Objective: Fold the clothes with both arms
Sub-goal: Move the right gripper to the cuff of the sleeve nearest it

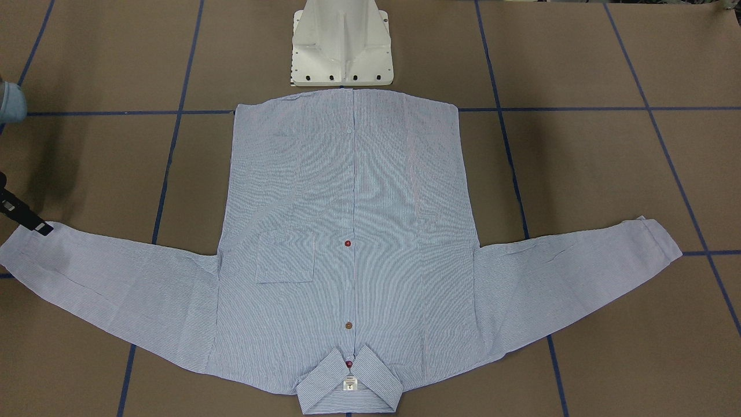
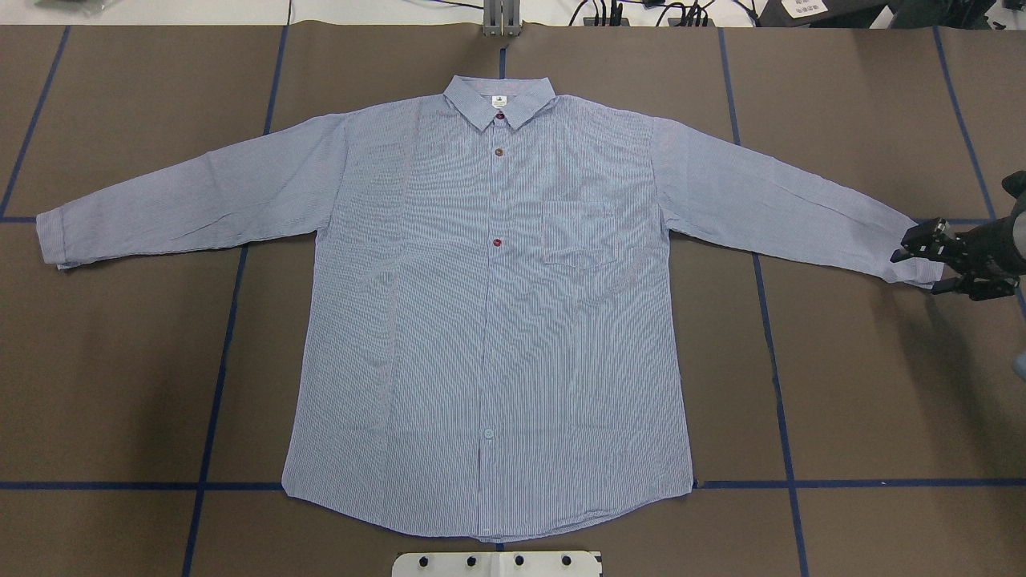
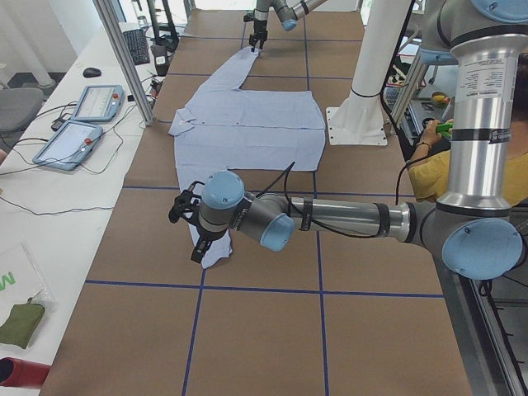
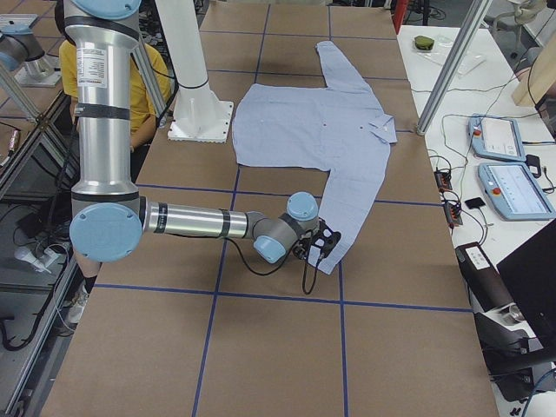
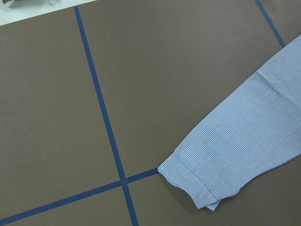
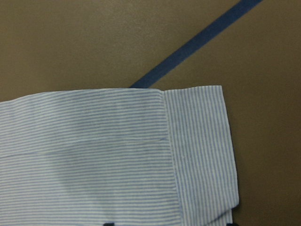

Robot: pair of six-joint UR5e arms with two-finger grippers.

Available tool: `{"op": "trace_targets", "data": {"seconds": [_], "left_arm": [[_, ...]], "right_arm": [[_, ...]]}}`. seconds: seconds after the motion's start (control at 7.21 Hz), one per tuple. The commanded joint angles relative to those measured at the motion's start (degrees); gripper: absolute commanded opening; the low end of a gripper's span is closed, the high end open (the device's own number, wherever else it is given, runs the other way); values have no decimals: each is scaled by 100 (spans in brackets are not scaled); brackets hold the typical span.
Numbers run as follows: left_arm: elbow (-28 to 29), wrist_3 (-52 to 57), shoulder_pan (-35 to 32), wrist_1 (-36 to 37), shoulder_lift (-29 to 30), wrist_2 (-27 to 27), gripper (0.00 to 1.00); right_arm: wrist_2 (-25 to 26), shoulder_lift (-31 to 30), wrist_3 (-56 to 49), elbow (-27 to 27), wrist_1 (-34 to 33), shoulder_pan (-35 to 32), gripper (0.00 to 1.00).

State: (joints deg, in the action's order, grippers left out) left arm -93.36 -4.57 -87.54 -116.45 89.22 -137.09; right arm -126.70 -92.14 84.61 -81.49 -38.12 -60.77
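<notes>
The light blue striped shirt [image 2: 489, 320] lies flat and face up on the brown table, buttoned, both sleeves spread out, collar [image 2: 498, 100] at the far side. My right gripper [image 2: 922, 260] is open at the cuff [image 6: 200, 150] of the sleeve on the overhead view's right, a finger on each side of it; it also shows in the front view [image 1: 35, 223]. My left gripper [image 3: 191, 239] shows only in the exterior left view, by the other cuff [image 5: 188, 181]; it is open.
The white pedestal base [image 1: 341, 46] stands at the shirt's hem side. Blue tape lines [image 2: 216, 377] cross the brown table. Teach pendants [image 4: 504, 165] lie on a side table beyond the collar. A person in yellow [image 4: 148, 65] sits behind the robot.
</notes>
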Motion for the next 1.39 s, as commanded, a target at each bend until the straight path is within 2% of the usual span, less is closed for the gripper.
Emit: {"op": "trace_targets", "data": {"seconds": [0.0, 0.55, 0.69, 0.83, 0.97, 1.11, 1.25], "left_arm": [[-16, 0, 9, 0, 7, -2, 100], [-60, -26, 0, 9, -1, -2, 100], [-60, -96, 0, 0, 7, -2, 100], [-69, -97, 9, 0, 8, -2, 100], [-86, -105, 9, 0, -1, -2, 100], [-95, -105, 0, 9, 7, -2, 100], [-95, -105, 0, 9, -1, -2, 100]], "right_arm": [[32, -119, 91, -7, 15, 3, 83], [137, -147, 100, 28, 15, 3, 66], [146, -138, 100, 28, 15, 3, 58], [155, -146, 108, 36, 15, 3, 42], [155, -146, 108, 19, 15, 3, 11], [146, -155, 100, 10, 15, 3, 0], [137, -164, 91, -33, 15, -5, 0]]}}
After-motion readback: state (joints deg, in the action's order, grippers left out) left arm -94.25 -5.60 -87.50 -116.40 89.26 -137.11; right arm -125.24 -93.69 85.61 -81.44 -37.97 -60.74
